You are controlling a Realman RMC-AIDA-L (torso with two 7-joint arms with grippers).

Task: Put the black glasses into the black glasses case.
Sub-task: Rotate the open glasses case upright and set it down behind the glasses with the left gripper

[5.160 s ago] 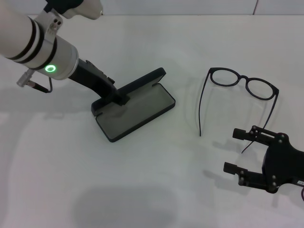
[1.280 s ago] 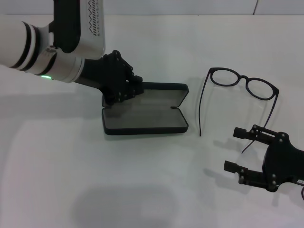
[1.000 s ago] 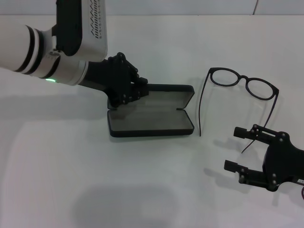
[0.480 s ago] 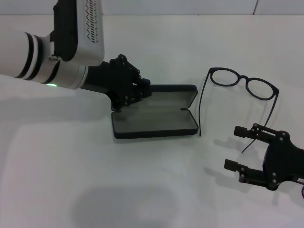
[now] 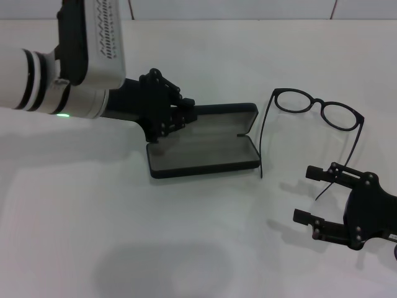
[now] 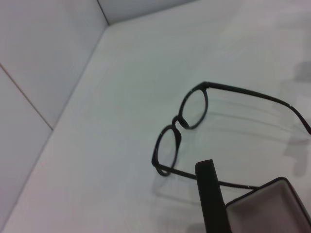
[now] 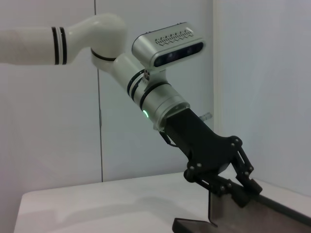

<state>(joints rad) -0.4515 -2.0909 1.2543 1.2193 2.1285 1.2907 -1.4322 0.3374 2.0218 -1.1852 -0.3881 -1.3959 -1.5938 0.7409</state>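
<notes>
Black fingers of my left gripper (image 5: 175, 117) pinch the raised lid of the black glasses case (image 5: 205, 148), which lies open. Beyond it, the black glasses (image 5: 310, 118) rest near my spread, idle right gripper (image 5: 309, 196).

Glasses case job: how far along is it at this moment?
Done: the case lies open beside the glasses. In hand: the left hand grips the case lid. Left: the glasses lie untouched on the table; the right hand waits open nearby.
</notes>
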